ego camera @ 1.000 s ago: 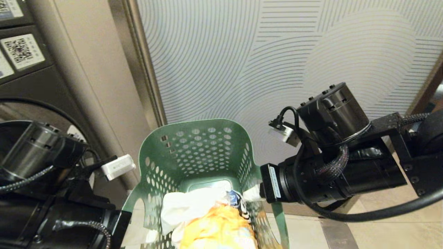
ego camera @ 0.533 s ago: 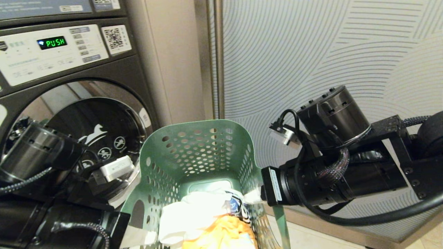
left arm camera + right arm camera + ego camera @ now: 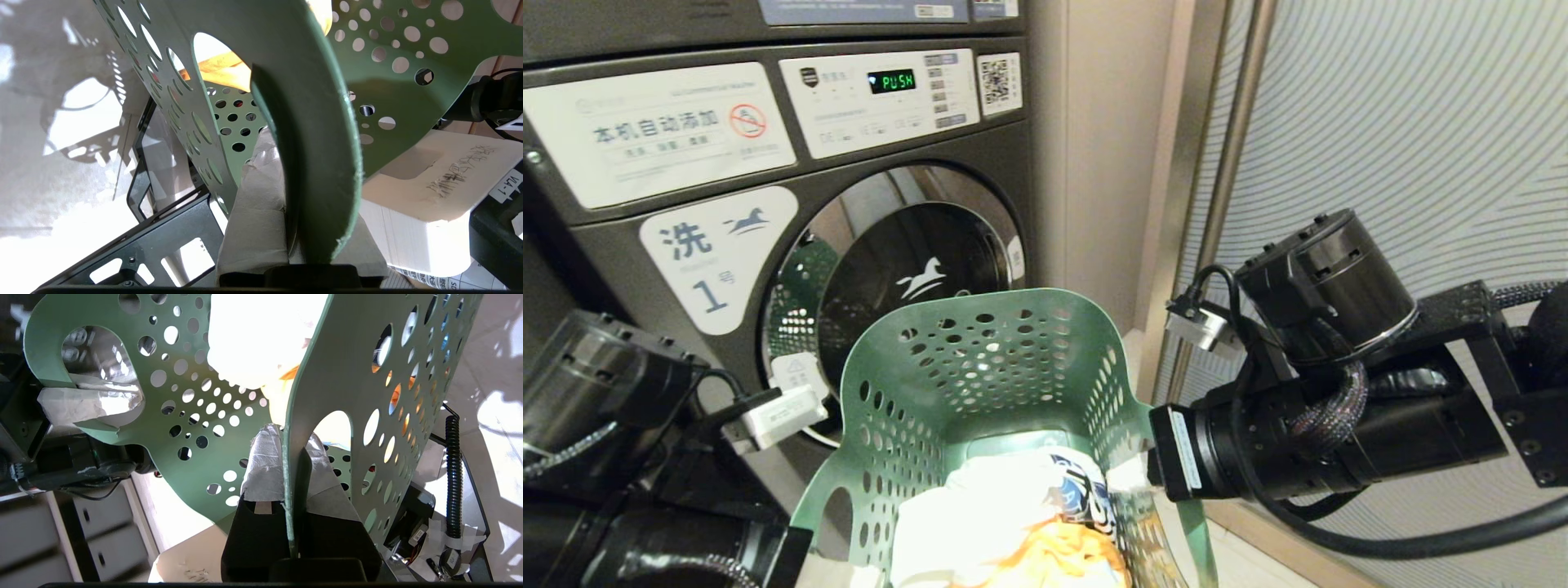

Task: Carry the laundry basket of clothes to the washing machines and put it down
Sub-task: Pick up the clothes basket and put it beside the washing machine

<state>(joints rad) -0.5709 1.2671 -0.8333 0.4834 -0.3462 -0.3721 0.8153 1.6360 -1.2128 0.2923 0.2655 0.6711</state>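
Pinching only the laundry basket (image 3: 980, 367) rim, both clamped grippers (image 3: 292, 469) (image 3: 286, 171) could slip, dumping the clothes (image 3: 1013, 523)

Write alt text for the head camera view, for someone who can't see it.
A green laundry basket holding clothes is carried between the left gripper and right gripper, both shut on its rim, facing a dark grey washing machine whose display reads PUSH.
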